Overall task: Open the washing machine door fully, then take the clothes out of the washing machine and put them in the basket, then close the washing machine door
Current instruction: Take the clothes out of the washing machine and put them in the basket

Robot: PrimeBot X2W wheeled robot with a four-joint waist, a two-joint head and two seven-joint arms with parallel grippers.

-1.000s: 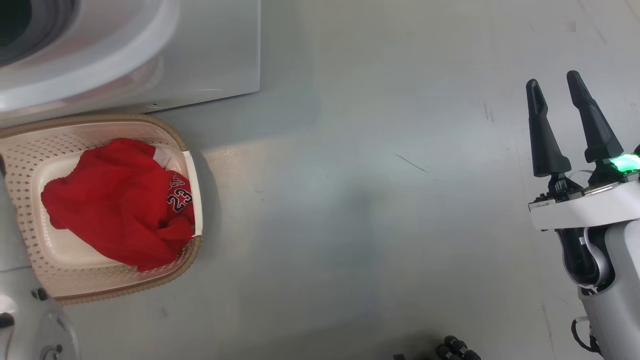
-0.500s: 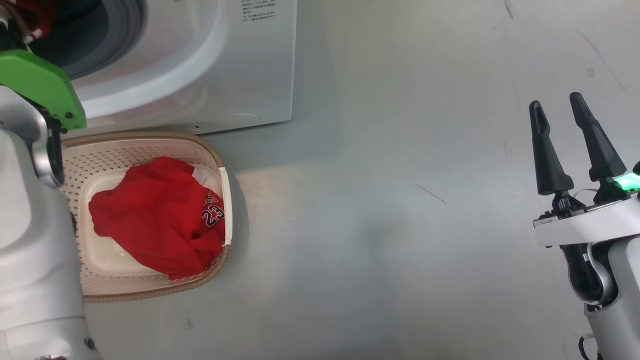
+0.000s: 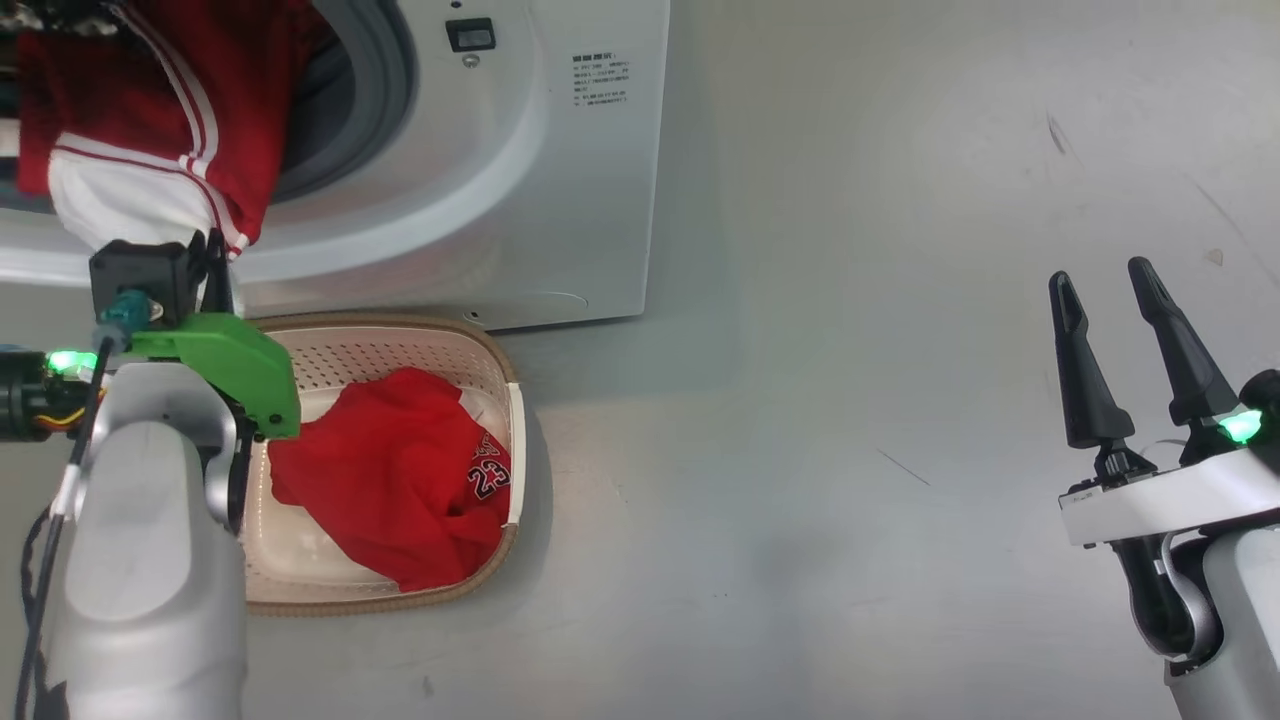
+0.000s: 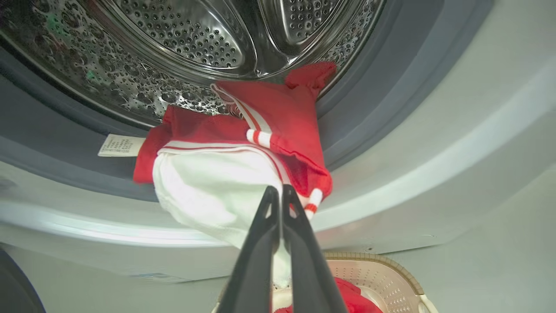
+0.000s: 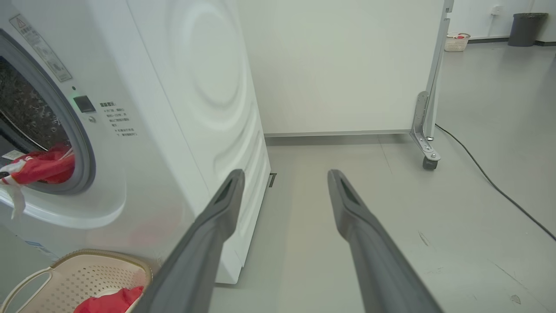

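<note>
The white washing machine (image 3: 520, 200) has its opening uncovered, and the steel drum (image 4: 195, 39) shows inside. The door is mostly out of view. A red-and-white garment (image 3: 150, 110) hangs out over the grey seal. My left gripper (image 4: 277, 190) is shut on its white panel (image 4: 208, 191), just below the opening. The cream basket (image 3: 400, 325) stands on the floor in front of the machine, under my left arm. It holds the red number 23 jersey (image 3: 390, 480). My right gripper (image 3: 1100, 272) is open and holds nothing, far to the right above bare floor.
Grey floor stretches to the right of the machine. In the right wrist view a white partition on a caster (image 5: 428, 143) stands behind, and a black cable (image 5: 491, 182) runs across the floor. Another basket (image 5: 457, 41) and a dark bin (image 5: 523, 28) are far off.
The head camera has swung up, bringing more of the machine's front into view. My left arm has come further into view, holding the red-and-white garment out over the seal. The right gripper stays open.
</note>
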